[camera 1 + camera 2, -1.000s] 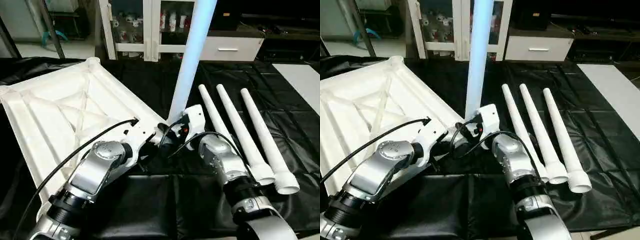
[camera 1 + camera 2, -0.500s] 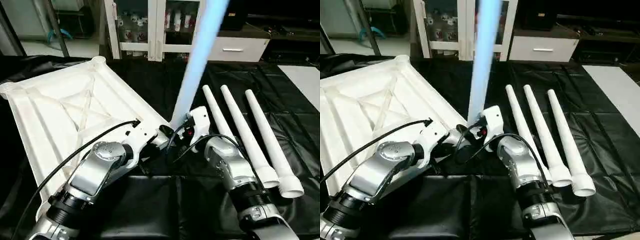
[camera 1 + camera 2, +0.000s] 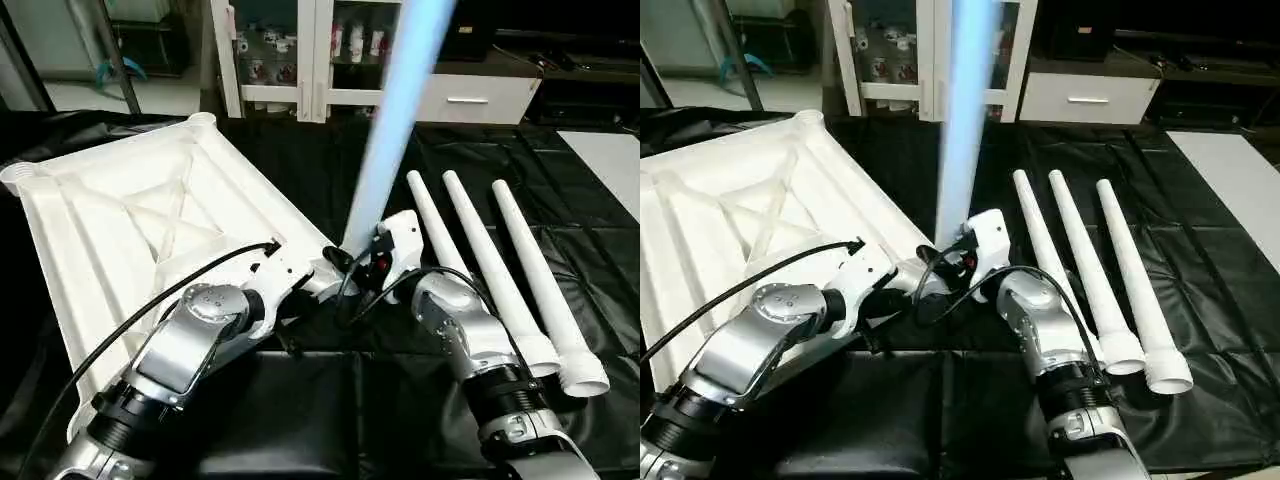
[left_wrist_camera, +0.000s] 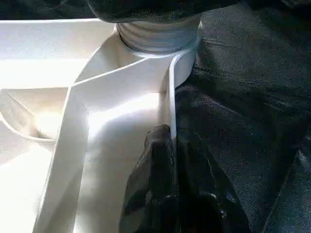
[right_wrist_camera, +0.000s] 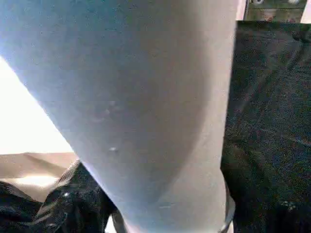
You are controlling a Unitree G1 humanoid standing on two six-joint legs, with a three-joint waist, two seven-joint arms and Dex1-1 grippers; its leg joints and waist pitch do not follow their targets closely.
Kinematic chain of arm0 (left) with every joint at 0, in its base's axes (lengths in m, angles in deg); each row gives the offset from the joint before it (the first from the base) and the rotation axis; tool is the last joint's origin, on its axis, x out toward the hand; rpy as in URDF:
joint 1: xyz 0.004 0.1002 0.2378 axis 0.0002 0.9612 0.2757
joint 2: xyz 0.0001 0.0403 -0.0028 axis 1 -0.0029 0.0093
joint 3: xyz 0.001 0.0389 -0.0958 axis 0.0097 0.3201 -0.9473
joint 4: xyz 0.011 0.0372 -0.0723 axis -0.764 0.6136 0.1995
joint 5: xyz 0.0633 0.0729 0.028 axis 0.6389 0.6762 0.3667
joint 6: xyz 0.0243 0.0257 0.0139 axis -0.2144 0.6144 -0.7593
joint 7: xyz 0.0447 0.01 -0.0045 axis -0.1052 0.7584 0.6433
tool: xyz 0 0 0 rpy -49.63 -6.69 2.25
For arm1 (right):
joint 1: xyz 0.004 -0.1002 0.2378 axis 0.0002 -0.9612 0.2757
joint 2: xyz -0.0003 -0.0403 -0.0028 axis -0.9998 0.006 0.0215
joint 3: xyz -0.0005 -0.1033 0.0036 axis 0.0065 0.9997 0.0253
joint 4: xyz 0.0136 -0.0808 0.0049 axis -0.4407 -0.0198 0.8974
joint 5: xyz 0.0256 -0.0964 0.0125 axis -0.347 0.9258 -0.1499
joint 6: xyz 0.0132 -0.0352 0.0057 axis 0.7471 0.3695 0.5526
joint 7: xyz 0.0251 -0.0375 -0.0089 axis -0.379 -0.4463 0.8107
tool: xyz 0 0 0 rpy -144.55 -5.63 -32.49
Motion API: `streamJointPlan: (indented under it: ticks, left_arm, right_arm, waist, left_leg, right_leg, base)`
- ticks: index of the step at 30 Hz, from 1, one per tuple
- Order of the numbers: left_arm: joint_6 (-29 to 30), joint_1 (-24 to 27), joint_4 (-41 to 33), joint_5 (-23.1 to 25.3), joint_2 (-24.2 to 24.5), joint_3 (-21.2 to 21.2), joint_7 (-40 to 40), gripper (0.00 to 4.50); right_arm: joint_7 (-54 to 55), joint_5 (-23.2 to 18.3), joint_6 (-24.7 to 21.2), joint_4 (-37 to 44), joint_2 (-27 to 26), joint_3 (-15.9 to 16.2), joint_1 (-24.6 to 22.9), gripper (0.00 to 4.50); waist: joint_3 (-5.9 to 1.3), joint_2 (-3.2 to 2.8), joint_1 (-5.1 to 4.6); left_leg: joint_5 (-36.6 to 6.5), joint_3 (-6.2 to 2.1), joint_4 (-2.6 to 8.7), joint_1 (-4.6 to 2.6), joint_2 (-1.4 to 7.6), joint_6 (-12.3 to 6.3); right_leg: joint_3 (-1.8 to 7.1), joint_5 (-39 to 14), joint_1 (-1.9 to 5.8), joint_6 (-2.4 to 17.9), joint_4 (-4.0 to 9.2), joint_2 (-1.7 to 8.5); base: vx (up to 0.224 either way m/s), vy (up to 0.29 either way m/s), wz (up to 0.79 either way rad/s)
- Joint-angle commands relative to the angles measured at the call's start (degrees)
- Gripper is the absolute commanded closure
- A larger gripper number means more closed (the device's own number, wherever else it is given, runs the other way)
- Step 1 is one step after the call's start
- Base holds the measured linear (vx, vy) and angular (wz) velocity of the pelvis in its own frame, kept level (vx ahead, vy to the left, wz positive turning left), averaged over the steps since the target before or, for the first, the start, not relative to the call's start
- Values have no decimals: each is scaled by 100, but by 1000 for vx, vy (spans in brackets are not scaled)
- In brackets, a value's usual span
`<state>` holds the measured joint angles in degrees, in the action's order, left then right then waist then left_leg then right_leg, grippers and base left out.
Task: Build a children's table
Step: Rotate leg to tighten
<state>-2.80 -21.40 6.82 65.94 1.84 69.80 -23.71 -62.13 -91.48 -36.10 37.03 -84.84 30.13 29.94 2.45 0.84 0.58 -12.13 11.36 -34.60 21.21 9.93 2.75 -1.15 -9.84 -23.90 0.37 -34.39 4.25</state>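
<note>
the tabletop (image 3: 150, 220) lies ribs-up on the left of the black sheet (image 3: 600, 260), three legs (image 3: 495, 270) side by side on the right with bare sheet around. the left claw (image 4: 170, 145) pinches the tabletop's near right rim. the right claw (image 3: 365, 262) grips a fourth leg (image 3: 395, 120), standing tilted in the corner socket (image 4: 160, 36).

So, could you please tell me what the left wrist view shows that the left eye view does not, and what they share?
The left wrist view gives the close detail: the left hand pinching the thin rim wall of the tabletop, and the ribbed corner socket. The left eye view gives the wider scene: three spare legs lying on the black sheet, a cabinet behind, and both forearms. Both show the tabletop's ribbed underside.
</note>
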Motion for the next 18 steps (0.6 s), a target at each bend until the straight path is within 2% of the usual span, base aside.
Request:
streamJointPlan:
  ticks: [1, 9, 12, 13, 15, 16, 17, 18]
  left_arm:
    - [100, 72, -74, -29, 18, 221, -179, 450]
    - [121, 114, -134, -85, 106, 259, -304, 450]
    - [50, 182, -333, -172, 300, 380, -609, 450]
    - [-12, 196, -390, -187, 361, 413, -700, 450]
    - [-42, 215, -462, -199, 430, 444, -789, 450]
    - [-81, 229, -506, -201, 491, 468, -864, 450]
    - [-72, 238, -538, -203, 532, 482, -906, 450]
    - [-91, 241, -556, -188, 569, 492, -930, 450]
  right_arm:
    - [-147, -30, -67, 139, 42, 29, -48, 173]
    - [-357, -102, -227, 169, 164, 61, -63, 178]
    - [-783, -462, -686, 344, 304, -61, -43, 180]
    - [-918, -572, -829, 398, 367, -102, -26, 180]
    - [-1138, -773, -1103, 509, 469, -172, -2, 180]
    - [-1373, -931, -1356, 617, 602, -195, 18, 180]
    - [-1569, -1045, -1557, 690, 726, -204, 39, 180]
    - [-1770, -1143, -1737, 731, 856, -206, 65, 180]
  waist:
    - [-334, -85, 2]
    - [-329, -76, 14]
    - [-332, -49, 20]
    - [-330, -59, 20]
    - [-333, -53, 35]
    - [-328, -14, 51]
    - [-328, -14, 51]
    - [-328, -12, 99]
  left_leg:
    - [-934, -126, 447, -91, 280, -78]
    - [-857, -121, 439, -88, 280, -133]
    - [-868, -137, 446, -81, 287, -169]
    - [-833, -128, 438, -93, 289, -191]
    - [-753, -122, 433, -92, 287, -219]
    - [-713, -114, 431, -100, 285, -231]
    - [-713, -114, 431, -100, 285, -231]
    - [-690, -103, 421, -127, 299, -250]
  right_leg:
    - [164, -639, 283, 1403, 328, 288]
    - [165, -648, 284, 1410, 329, 291]
    - [164, -710, 310, 1389, 317, 293]
    - [165, -664, 287, 1390, 318, 286]
    - [163, -616, 291, 1405, 307, 285]
    - [162, -632, 295, 1397, 315, 276]
    - [162, -632, 295, 1397, 315, 276]
    - [164, -633, 280, 1403, 313, 277]
  base:
    - [0, 0, 0]
    - [0, 0, 0]
    - [0, 0, 0]
    - [0, 0, 0]
    - [0, 0, 0]
    - [0, 0, 0]
    - [0, 0, 0]
    - [0, 0, 0]
